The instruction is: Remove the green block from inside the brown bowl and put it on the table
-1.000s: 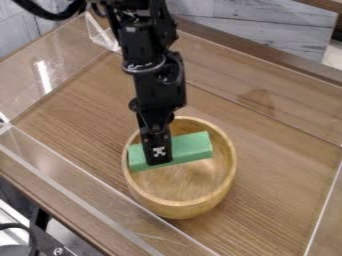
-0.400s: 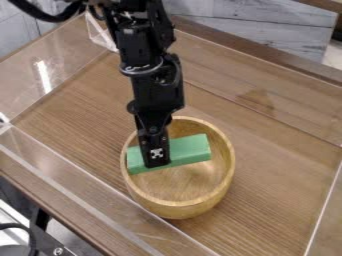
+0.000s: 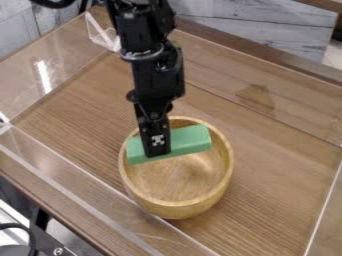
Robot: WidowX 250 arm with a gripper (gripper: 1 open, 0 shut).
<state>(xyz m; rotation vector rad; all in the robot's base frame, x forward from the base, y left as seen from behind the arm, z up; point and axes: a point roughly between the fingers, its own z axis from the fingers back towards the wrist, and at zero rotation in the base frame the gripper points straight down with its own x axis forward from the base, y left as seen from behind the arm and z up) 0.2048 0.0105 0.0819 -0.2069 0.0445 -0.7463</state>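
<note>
The green block (image 3: pixel 189 143) is held tilted in my gripper inside the brown bowl (image 3: pixel 178 184), which sits on the table (image 3: pixel 80 120) near the front middle. My black gripper (image 3: pixel 155 146) points almost straight down into the bowl and is shut on the green block at its left half. The fingers cover the block's middle-left part, and the block's right end sticks out past them.
Low clear acrylic walls (image 3: pixel 54 170) run along the table's left and front edges. A pale stone-patterned wall (image 3: pixel 287 35) stands behind the table at the back right. Bare tabletop lies to the left and right of the bowl.
The block and the gripper sit slightly higher in the bowl than a second ago. The bowl has shifted a little toward the left.
</note>
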